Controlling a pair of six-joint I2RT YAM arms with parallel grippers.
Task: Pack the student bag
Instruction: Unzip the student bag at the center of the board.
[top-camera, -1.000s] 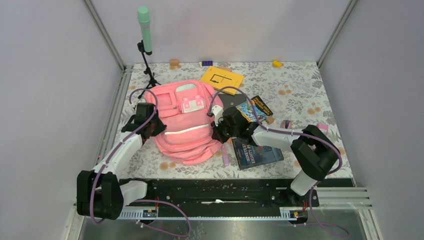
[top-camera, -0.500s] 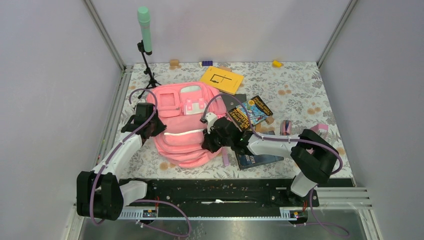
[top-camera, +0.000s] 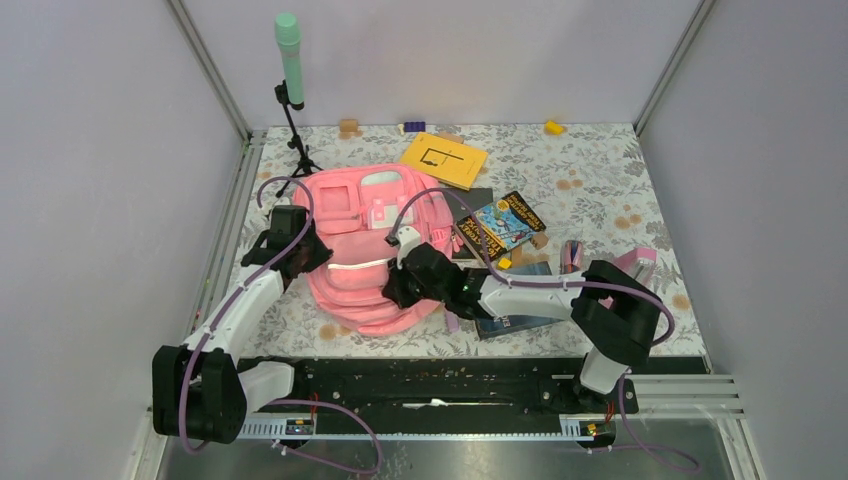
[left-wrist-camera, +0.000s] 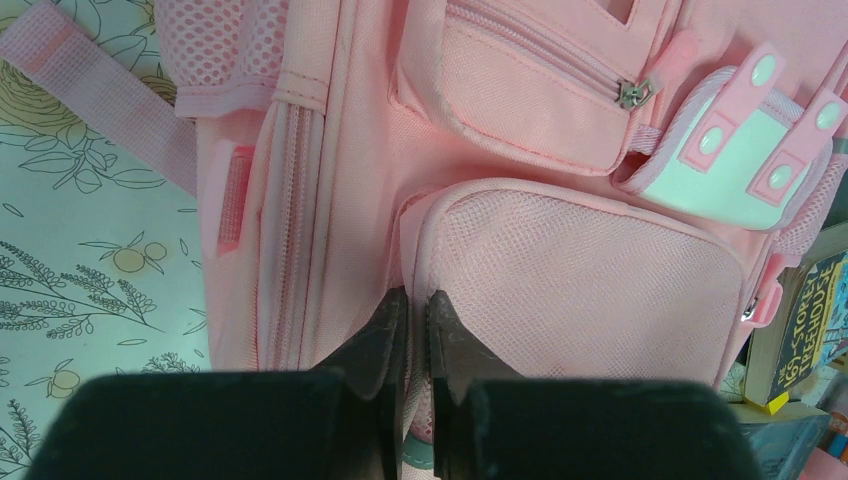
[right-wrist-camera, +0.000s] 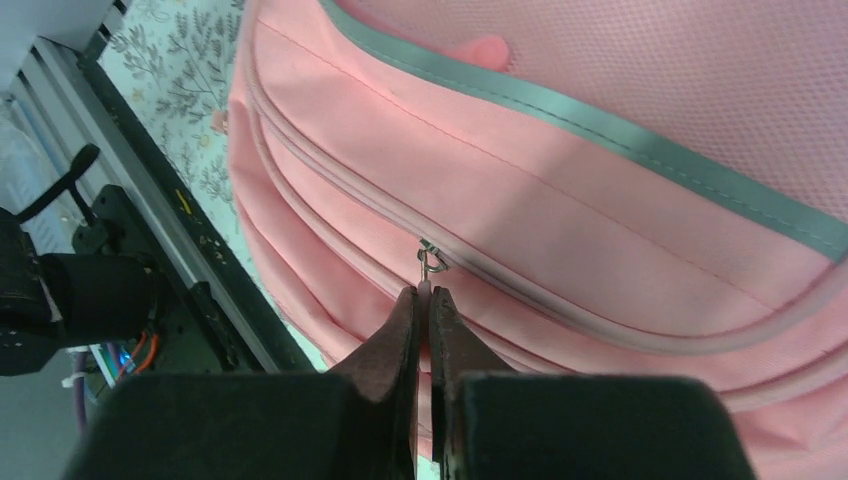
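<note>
1 student bag (top-camera: 365, 250) | 1 left gripper (left-wrist-camera: 410, 300), shut tight on the bag | 1 right gripper (right-wrist-camera: 422, 300), pinching 1 zip pull (right-wrist-camera: 430, 264) | 1 yellow book (top-camera: 443, 158)

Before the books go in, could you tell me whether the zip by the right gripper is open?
Looks shut: no gap shows along the zip of the student bag; the right gripper pinches its pull.

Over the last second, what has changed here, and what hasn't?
The right hand slid leftward across the front of the student bag. It now pinches the zipper pull, so it seems to be drawing the zipper along. The left hand stayed clamped on the bag's left side, and the yellow booklet did not move.
</note>
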